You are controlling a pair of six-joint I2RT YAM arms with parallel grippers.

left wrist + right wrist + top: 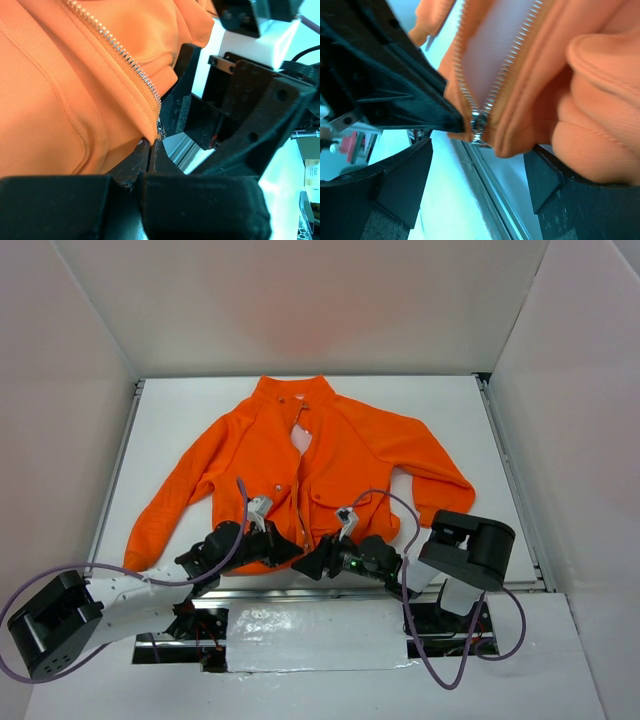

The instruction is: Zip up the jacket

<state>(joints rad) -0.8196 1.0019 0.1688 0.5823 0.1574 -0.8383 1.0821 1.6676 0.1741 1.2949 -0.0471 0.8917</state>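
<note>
The orange jacket [330, 455] lies flat on the white table, collar at the far end and hem at the near edge. Its pale zipper [125, 57] stands open above the slider [479, 125], with whitish lining [492, 55] showing between the teeth. My left gripper [151, 145] is shut on the hem corner right at the zipper's bottom end. My right gripper [477, 165] is open. Its fingers [405, 185] stand on either side of the hem just below the slider, with nothing clamped. In the top view both grippers, left [285, 545] and right [315, 562], meet at the hem.
A metal rail [400, 590] runs along the table's near edge just under the hem. White walls enclose the table on three sides. Purple cables [400, 510] loop over both arms. The jacket's sleeves [160, 510] spread out to left and right.
</note>
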